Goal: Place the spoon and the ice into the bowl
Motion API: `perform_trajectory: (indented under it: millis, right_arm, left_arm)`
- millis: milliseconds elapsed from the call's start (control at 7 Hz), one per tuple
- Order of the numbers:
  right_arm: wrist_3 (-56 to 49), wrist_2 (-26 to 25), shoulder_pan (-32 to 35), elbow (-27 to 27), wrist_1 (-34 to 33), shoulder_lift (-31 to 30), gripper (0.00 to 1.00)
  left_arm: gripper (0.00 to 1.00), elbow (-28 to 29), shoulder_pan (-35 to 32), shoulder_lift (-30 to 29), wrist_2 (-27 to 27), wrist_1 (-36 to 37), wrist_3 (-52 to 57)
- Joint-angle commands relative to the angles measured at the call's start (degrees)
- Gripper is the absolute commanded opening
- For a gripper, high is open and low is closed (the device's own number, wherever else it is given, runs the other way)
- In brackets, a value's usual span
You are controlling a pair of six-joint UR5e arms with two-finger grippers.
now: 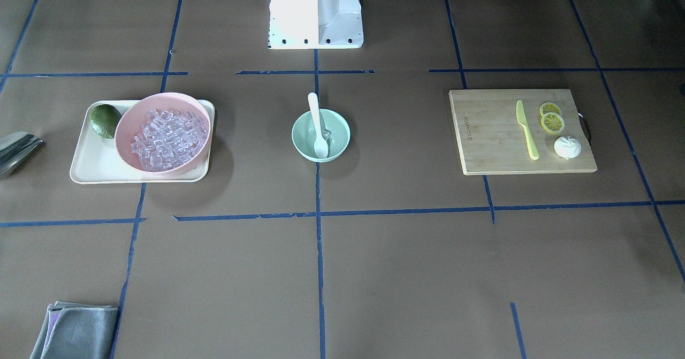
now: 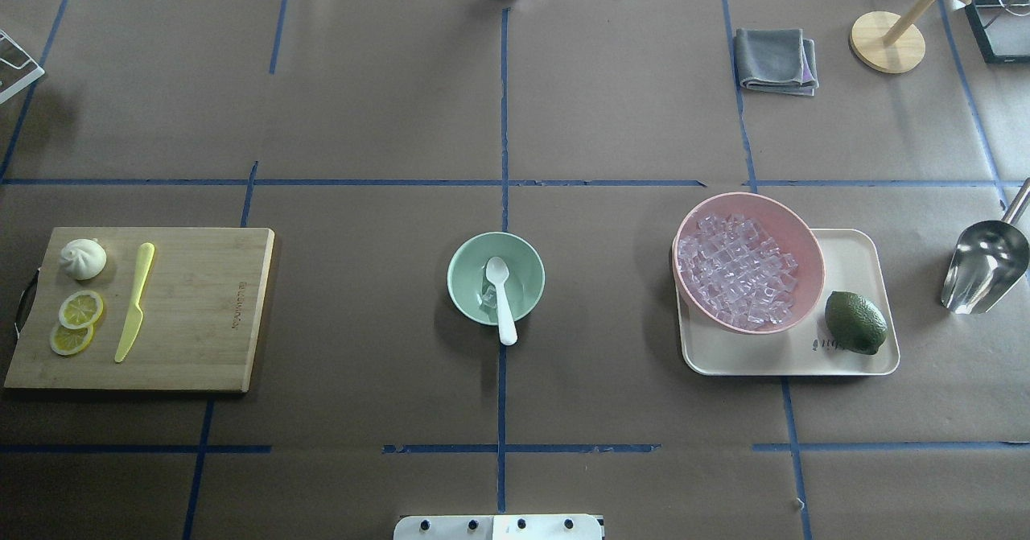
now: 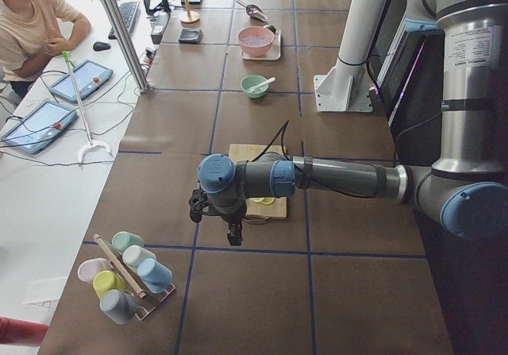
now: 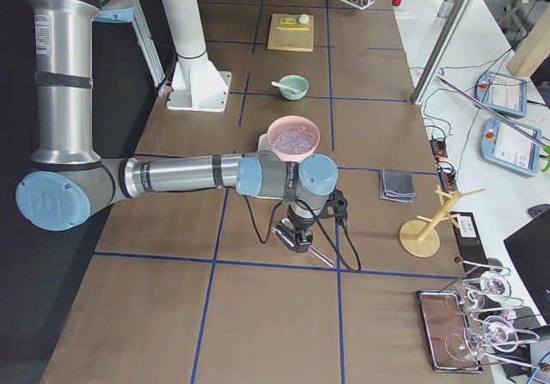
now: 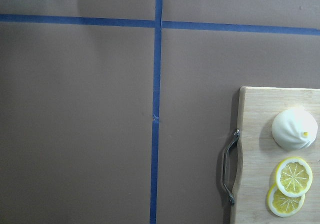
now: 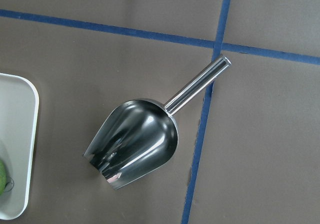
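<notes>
**Desk:** Where do the arms stand?

**Photographer:** Mid-frame in the side views. The left gripper (image 3: pixel 230 232) hangs over the table by the wooden cutting board (image 2: pixel 193 315). The right gripper (image 4: pixel 296 240) hangs above the steel scoop (image 6: pixel 135 144). I cannot tell how wide either claw is.

**Desk:** And the task's things?

**Photographer:** At right of the overhead frame, a pink bowl (image 2: pixel 811 242) heaped with ice cubes sits on a cream tray (image 2: pixel 861 254). Dead centre is the mint-green bowl (image 2: pixel 467 270). The white spoon (image 2: pixel 503 298) lies in it, with the scoop inside and the handle over the lower rim. One ice cube (image 2: pixel 488 294) rests inside, just beside the spoon.
</notes>
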Motion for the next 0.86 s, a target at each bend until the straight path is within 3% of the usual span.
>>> perform_trajectory:
  millis: [0,143,286,714]
  right_arm:
    - [-0.03,-0.61,1.34,0.04,0.03,-0.07,0.99]
    - [0.23,-0.7,1.35,-0.05,0.03,-0.25,0.99]
    - [0.41,-0.7,1.35,-0.14,0.03,-0.25,0.99]
    - [0.41,-0.7,1.35,-0.05,0.03,-0.25,0.99]
  left_arm:
    - [1.0,0.07,-0.04,0.4,0.1,-0.08,0.0]
    - [1.0,-0.02,-0.13,0.31,1.84,-0.17,0.0]
    - [1.0,-0.02,-0.22,-0.3,7.95,-0.34,-0.34]
    - [1.0,-0.1,-0.13,-0.65,8.71,-0.61,-0.35]
